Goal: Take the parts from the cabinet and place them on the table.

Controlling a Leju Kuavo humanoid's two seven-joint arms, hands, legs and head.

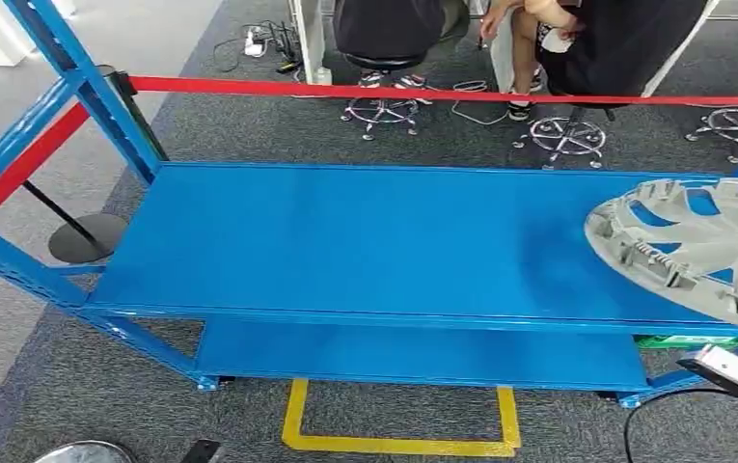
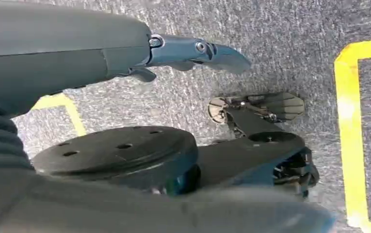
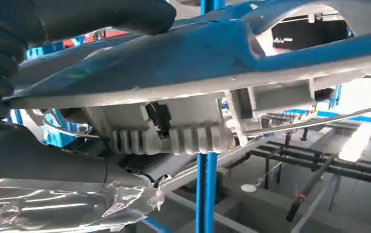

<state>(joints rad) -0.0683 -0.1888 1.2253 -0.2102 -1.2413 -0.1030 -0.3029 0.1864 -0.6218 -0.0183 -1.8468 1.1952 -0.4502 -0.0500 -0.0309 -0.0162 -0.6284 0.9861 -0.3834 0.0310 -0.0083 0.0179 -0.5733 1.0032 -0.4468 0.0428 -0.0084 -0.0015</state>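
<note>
Hubcap (image 1: pixel 697 246) over right end of blue desk (image 1: pixel 345 241), tilted, contact with top unclear. Right hand (image 3: pixel 52 145) grasping hubcap at rim, thumb over, fingers under. Step: placing part on desk. Next: lower flat, clear of edge, then release. Left hand (image 2: pixel 188 53) hanging over carpet (image 2: pixel 280 29), fingers extended, holding nothing.

The head view is evenly and brightly lit from above; a soft sheen is seen on the blue tabletop (image 1: pixel 365 241), and only faint shadows are cast on the carpet (image 1: pixel 249 135). Slight softness is seen at the edges. In the left wrist view the near hand (image 2: pixel 193 51) is blurred and the light is bright. In the right wrist view, glare is caught on crinkled foil (image 3: pixel 67 204), and bright patches are blown out at the far side.
</note>
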